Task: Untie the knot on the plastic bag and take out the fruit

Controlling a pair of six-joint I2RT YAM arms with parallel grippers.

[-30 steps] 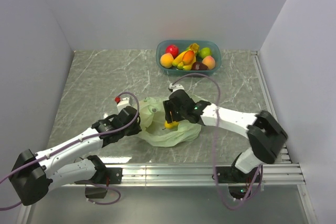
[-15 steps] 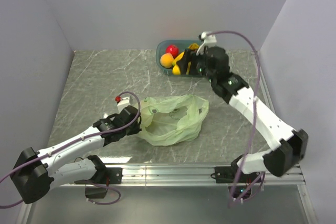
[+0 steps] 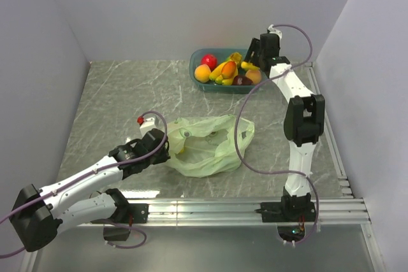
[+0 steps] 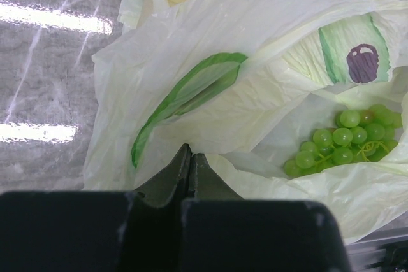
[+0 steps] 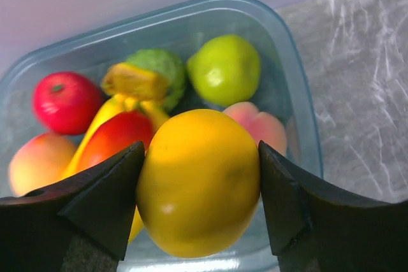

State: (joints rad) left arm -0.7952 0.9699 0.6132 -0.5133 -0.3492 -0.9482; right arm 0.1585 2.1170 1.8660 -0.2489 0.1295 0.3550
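1 wide top cam; 2 close wrist cams: L at plastic bag, R over bowl

The plastic bag is thin, crinkly, translucent film; the yellow fruit smooth, glossy; the table polished, marbled.

The plastic bag lies crumpled, mouth open, the green grape bunch inside. The yellow fruit is out, well apart.

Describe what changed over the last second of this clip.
The right gripper lifted the yellow fruit out of the plastic bag and carried it away to above the teal bowl, still gripping it. The left gripper stayed clamped on the bag's edge; the grapes remain inside.
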